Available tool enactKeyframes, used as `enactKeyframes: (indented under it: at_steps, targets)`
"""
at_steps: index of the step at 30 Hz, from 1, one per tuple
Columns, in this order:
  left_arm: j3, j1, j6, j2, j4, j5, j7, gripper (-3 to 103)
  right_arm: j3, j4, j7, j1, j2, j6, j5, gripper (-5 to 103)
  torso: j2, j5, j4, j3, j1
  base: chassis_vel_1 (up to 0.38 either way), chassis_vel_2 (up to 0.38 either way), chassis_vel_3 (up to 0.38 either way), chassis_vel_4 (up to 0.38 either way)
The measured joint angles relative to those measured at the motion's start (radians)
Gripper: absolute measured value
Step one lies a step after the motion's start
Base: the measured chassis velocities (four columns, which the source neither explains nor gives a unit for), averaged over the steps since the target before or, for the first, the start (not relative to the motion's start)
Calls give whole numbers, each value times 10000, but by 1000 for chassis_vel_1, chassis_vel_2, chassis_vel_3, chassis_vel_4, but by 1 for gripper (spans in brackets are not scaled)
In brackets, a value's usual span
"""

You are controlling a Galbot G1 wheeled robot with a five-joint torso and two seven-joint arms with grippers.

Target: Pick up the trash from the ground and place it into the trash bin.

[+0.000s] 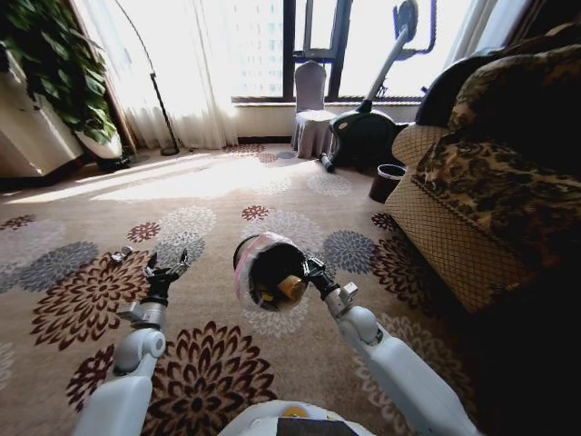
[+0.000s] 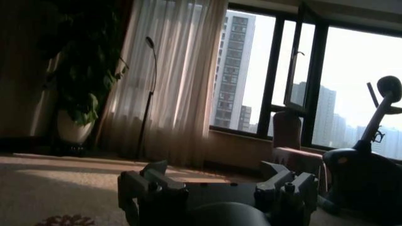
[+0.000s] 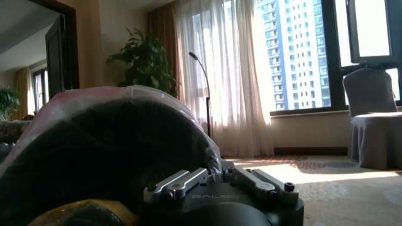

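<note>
While the head view is showing the right gripper (image 1: 311, 269) clamping the rim of the bin (image 1: 268, 271), the right arm is reaching forward with the bin lifted and tipped mouth-toward-camera, probably to keep it handy for collecting, with a yellowish scrap (image 1: 291, 288) lying inside; the left gripper (image 1: 164, 266) is hovering empty, fingers spread, over the carpet (image 1: 209, 363). From the left wrist, that gripper (image 2: 217, 186) is gaping level toward the window. From the right wrist, the fingers (image 3: 179, 182) are pinching the bagged rim (image 3: 119, 101).

Flower-patterned carpet (image 1: 272, 195) bears a sofa (image 1: 472, 209), covered chair (image 1: 311, 123) and exercise machine (image 1: 368, 132)
</note>
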Motion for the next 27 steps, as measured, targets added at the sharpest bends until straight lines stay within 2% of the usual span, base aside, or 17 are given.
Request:
enactKeyframes:
  at_steps: [1,6,7,9,12,27]
  targets:
    - [-8,-6,7,0,29,-1,-15,99,5,0,0,-16,30,0,-6,0,0,7,0,0,-1,352,327,-347,-342]
    - [-68,-28,12,-7,173,156,-41,99,40,1,1,-66,33,16,-21,0,0,-3,-2,0,1,342,346,-362,-340]
    - [-92,-28,9,-9,210,203,-47,99,64,16,2,-87,28,33,-22,0,0,15,0,-1,0,344,372,-352,-350]
    - [-97,-18,10,-13,259,223,-56,99,79,29,1,-106,23,42,-22,0,0,-10,1,1,2,360,356,-356,-363]
    - [-113,-22,9,-17,299,229,-61,99,80,30,3,-130,35,41,-24,0,0,4,1,0,2,351,368,-338,-369]
    - [-118,-50,3,-56,557,237,-72,99,101,110,4,-362,5,78,-31,0,1,-4,-2,-1,-1,359,360,-353,-346]
